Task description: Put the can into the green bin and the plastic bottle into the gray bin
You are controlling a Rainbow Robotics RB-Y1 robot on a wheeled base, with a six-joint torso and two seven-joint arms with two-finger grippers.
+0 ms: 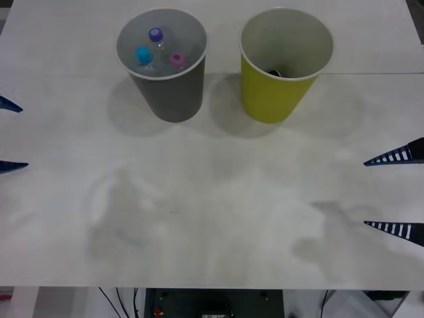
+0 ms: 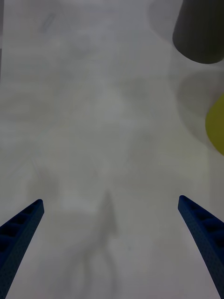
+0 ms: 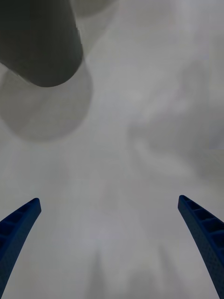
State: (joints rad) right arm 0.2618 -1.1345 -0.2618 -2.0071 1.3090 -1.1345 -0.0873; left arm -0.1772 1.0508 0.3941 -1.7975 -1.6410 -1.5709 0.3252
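With the plastic bottle [image 1: 177,59] already lying inside the gray bin [image 1: 169,93] and something dark sitting in the green bin [image 1: 275,93], both the left end effector [image 1: 8,136] and right end effector [image 1: 397,195] are hovering wide open and empty at the tabletop [image 1: 212,218] edges, suggesting the task is finishing.

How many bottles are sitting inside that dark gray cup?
3, judging by caps in the gray bin: a purple-capped bottle farthest back, a cyan-capped bottle on the robot's left, the plastic bottle with a pink cap on its right. More could lie beneath.
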